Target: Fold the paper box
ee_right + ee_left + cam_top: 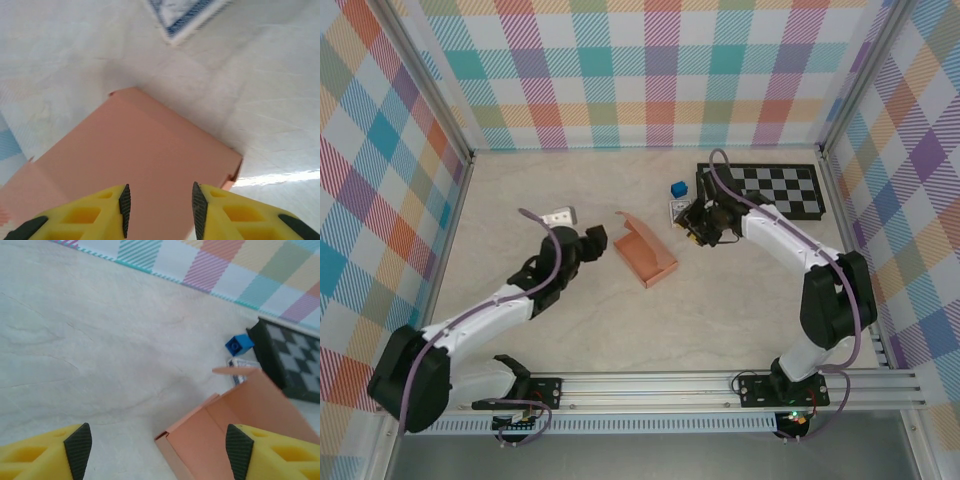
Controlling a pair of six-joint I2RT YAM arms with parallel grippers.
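Folding step: paper box (646,256) half-formed, flap (236,371) up.
Left gripper (157,452): open, beside it.
Right gripper (159,205): part-open, empty, above box.
Next: I must close a flap.

One salmon-orange paper box (645,255), one small blue cube (678,188), one blue-white card pack (677,211), one black checkered board (775,190)

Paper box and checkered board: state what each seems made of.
Paper box: thin salmon cardboard, matte, with creased flaps standing up. Checkered board: rigid dark slab with a thick edge, perhaps plastic or wood.
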